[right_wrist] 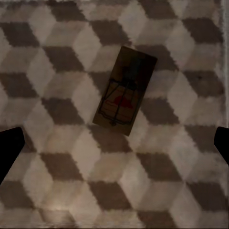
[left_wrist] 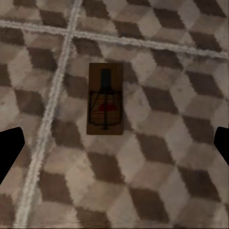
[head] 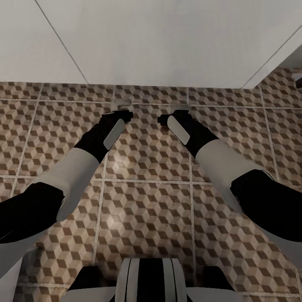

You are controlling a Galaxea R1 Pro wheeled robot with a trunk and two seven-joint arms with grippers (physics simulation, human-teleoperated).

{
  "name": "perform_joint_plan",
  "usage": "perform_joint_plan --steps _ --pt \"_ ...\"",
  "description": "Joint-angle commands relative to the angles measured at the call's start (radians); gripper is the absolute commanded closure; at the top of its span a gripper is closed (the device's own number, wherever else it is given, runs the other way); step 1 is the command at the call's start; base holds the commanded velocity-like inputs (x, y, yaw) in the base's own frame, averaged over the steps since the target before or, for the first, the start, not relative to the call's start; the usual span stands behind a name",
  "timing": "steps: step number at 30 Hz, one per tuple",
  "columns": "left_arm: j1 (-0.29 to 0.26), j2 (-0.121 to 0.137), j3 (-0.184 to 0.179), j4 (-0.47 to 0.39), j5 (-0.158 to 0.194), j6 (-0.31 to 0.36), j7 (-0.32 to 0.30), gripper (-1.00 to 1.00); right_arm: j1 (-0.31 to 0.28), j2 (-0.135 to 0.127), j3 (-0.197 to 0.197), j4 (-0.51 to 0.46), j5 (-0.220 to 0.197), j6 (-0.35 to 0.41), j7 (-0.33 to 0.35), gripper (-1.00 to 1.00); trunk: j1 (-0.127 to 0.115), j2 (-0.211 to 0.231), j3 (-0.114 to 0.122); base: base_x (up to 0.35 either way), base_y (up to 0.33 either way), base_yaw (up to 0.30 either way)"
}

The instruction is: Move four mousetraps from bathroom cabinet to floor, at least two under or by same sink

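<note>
A mousetrap lies flat on the cube-patterned bathroom floor in the left wrist view, a small wooden board with dark wire and a red spot, beside a grout line. My left gripper hovers above it, open, its dark fingertips far apart with nothing between them. A second mousetrap rests slightly askew on the tiles below my right gripper, also open and empty. In the head view both grippers, left and right, point down at the floor side by side. The cabinet is in view.
A white flat surface with thin seams rises just beyond the grippers and ends the tiled area. A small dark object shows at the far right edge. My base sits at the near edge, tiles spreading left and right.
</note>
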Motion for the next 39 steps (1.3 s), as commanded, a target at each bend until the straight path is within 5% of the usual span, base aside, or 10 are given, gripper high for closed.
perform_joint_plan --steps 1,33,39 --pt "-0.001 0.001 -0.006 -0.001 0.010 0.002 0.009 -1.00 -0.001 0.000 0.004 -0.001 -0.006 0.003 -0.008 -1.00 -0.001 0.000 -0.001 -0.295 0.000 0.000" --pt "-0.001 0.001 -0.008 0.002 0.010 0.000 0.009 -1.00 -0.001 0.000 0.004 0.049 -0.005 -0.014 0.021 -1.00 -0.001 0.000 -0.001 -0.294 -0.035 0.000" --pt "-0.001 0.001 -0.008 0.004 0.012 0.000 0.009 -1.00 -0.001 0.000 0.004 0.058 -0.005 -0.014 0.025 -1.00 -0.003 0.001 0.023 -0.034 -0.002 0.000"
